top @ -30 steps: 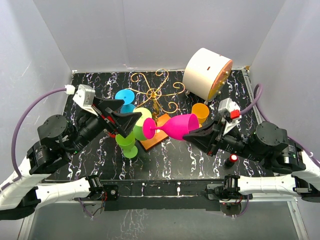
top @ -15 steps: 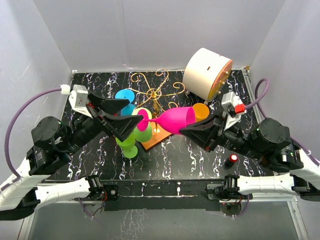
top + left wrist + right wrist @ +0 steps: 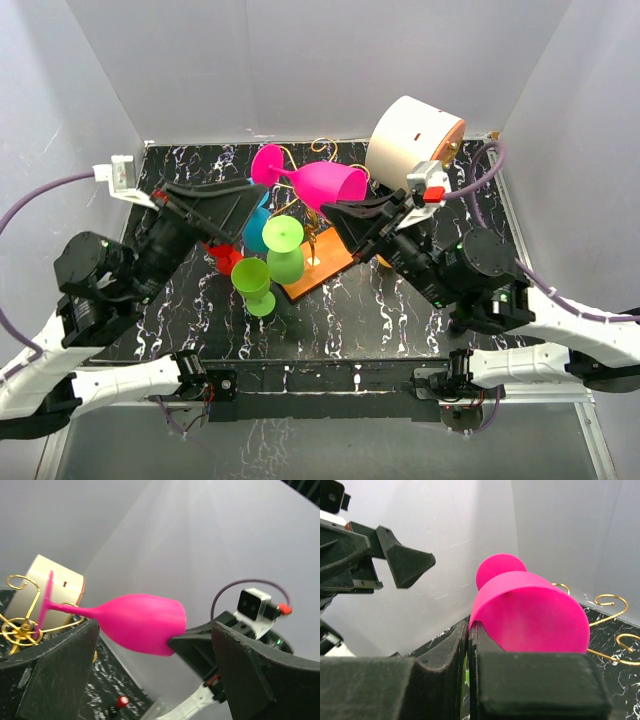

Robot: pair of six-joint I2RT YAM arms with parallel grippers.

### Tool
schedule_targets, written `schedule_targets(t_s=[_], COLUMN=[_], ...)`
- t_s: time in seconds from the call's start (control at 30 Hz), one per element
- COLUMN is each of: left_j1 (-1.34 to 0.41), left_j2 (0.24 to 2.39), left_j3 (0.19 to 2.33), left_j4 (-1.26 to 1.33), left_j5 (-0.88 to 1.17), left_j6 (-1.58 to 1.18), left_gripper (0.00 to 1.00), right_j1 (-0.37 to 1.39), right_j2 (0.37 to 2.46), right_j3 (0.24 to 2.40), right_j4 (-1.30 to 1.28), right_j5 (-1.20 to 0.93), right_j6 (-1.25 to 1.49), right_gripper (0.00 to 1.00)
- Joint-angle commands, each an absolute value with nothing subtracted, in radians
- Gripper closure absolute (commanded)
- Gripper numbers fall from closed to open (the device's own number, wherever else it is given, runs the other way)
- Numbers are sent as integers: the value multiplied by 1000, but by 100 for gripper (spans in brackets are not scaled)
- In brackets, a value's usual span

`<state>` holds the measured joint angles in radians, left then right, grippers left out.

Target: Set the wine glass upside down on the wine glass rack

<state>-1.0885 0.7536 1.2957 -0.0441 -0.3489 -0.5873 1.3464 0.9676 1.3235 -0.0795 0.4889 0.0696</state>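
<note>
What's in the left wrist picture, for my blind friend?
A pink wine glass is held sideways in the air, its rim pinched by the right gripper. A gold wire rack and a white drum sit at the left.

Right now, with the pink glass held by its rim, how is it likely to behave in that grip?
The pink glass looks like opaque moulded plastic, so it is probably light and not brittle. The right gripper pinches only the thin rim wall while the stem and foot stick out sideways, so it may pivot or slip. If dropped, it would likely roll.
</note>
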Motion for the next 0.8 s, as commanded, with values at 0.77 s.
schedule_targets(t_s=[0.77], left_j1=[-1091], left_j2=[1017], left_j3=[1344], left_j4=[368], left_j5=[-556], left_j6=[-975], left_gripper=[37], right_j1=[1344], right_j2=[907], right_j3=[1240], right_j4=[310], right_j5=[476], right_j6=[152], right_gripper=[100])
